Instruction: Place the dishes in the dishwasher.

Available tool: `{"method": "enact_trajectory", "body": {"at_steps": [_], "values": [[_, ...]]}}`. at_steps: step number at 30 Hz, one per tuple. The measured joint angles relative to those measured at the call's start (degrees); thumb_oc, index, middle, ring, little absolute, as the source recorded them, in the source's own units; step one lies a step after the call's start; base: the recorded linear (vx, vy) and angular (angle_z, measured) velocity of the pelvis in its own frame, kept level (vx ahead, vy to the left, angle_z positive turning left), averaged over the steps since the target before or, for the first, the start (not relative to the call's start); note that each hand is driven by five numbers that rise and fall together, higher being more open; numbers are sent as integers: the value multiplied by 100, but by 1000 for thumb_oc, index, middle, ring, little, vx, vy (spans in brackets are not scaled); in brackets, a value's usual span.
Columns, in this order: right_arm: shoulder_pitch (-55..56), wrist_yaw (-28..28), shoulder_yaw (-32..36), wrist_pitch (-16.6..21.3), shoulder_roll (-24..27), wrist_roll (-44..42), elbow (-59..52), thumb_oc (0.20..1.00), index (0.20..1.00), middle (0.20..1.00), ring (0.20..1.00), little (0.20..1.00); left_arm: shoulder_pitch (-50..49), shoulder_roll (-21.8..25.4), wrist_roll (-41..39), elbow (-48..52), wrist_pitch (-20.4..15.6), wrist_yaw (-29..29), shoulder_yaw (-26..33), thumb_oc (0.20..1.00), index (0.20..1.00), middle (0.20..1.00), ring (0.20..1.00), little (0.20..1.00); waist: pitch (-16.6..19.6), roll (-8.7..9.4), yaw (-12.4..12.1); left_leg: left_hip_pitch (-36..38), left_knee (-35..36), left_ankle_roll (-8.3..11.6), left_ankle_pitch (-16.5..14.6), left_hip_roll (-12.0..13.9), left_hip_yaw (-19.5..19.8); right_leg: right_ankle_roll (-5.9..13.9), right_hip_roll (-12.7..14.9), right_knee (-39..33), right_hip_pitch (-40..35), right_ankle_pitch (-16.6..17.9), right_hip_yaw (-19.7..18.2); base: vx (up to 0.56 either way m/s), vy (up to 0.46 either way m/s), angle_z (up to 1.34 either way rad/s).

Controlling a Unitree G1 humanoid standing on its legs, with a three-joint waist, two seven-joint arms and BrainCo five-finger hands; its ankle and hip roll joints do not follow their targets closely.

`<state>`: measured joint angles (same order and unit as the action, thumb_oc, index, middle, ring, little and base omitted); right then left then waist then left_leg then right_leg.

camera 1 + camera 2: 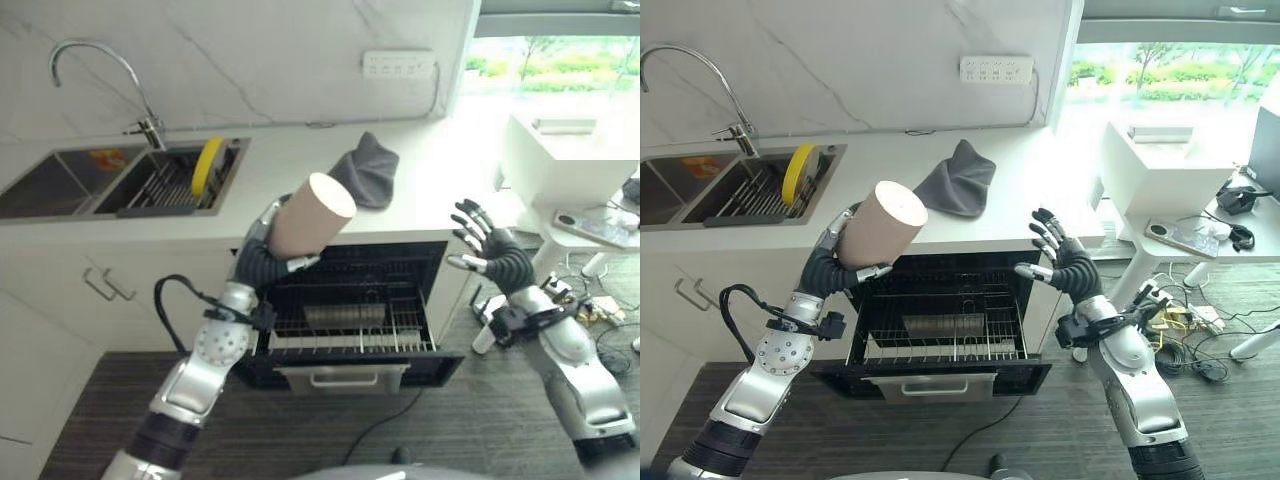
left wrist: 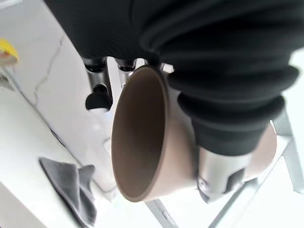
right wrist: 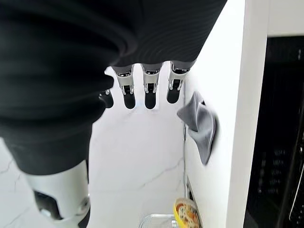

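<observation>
So the tan, tapered ceramic cup (image 1: 311,215) is up in the air, tilted with its flat base facing the camera, right above the open black dishwasher (image 1: 350,300) and its wire rack (image 1: 350,328). Left robot hand (image 1: 258,262) has its fingers and thumb curled round the cup's sides. Right robot hand (image 1: 487,247) hovers off to the right of the dishwasher, fingers spread and holding nothing. A crumpled grey cloth (image 1: 367,170) sits on the white counter (image 1: 440,180), and a yellow plate (image 1: 206,164) stands in the sink rack (image 1: 165,185).
</observation>
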<state>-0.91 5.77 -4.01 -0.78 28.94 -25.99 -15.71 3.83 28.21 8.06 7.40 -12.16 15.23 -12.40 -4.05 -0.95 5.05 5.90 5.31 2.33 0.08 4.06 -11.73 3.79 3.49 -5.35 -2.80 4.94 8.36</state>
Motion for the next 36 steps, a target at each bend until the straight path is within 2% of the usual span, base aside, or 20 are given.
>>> {"method": "enact_trajectory", "body": {"at_steps": [3,7,12,17,21,29,36], "values": [[-364,-16,-269,3,-63,-2,-102,1000,1000,1000,1000,1000,293,-78,216,-241,147,179,-338,200,200,200,200,200,3,-5,-11,4,-6,64,44,5,0,-39,-5,29,-11,51,11,0,0,0],[-726,-55,-494,8,-117,-3,-103,1000,1000,1000,1000,1000,464,-221,235,-428,170,501,-564,200,200,200,200,200,3,-5,-23,53,-35,75,52,6,-10,-36,-4,30,-70,55,19,0,0,0],[-944,-77,-496,2,-173,-185,-102,1000,1000,1000,1000,1000,643,-416,265,-543,171,843,-564,200,200,200,200,200,5,0,-68,98,-1,66,43,13,-30,-31,-6,29,-100,37,10,2,-1,-2],[-948,-133,-641,-5,-328,-451,-55,1000,1000,1000,1000,1000,826,-569,202,-544,61,1110,-567,200,200,200,200,200,63,91,-67,97,0,56,38,24,-30,-6,-16,29,-97,20,7,0,0,0],[-1006,-239,-706,-9,-602,-451,23,1000,1000,1000,1000,1000,946,-697,195,-592,-176,1506,-628,200,200,200,200,200,137,196,-71,96,-2,57,39,25,-30,-35,-15,29,-99,41,10,0,0,0],[-1274,-572,-1095,-11,-785,-664,247,1000,1000,1000,1000,1000,1094,-829,296,-629,-313,2062,-905,200,200,200,200,200,184,124,-71,115,-2,62,42,24,-29,-43,-14,29,-122,46,18,0,0,0],[-1722,-1030,-1268,-1,-946,-437,501,1000,1000,1000,1000,1000,1302,-853,499,-857,-315,2222,-1237,200,200,200,200,200,207,87,-81,121,-1,57,39,26,-22,-45,-14,29,-130,46,26,0,0,0]]}}
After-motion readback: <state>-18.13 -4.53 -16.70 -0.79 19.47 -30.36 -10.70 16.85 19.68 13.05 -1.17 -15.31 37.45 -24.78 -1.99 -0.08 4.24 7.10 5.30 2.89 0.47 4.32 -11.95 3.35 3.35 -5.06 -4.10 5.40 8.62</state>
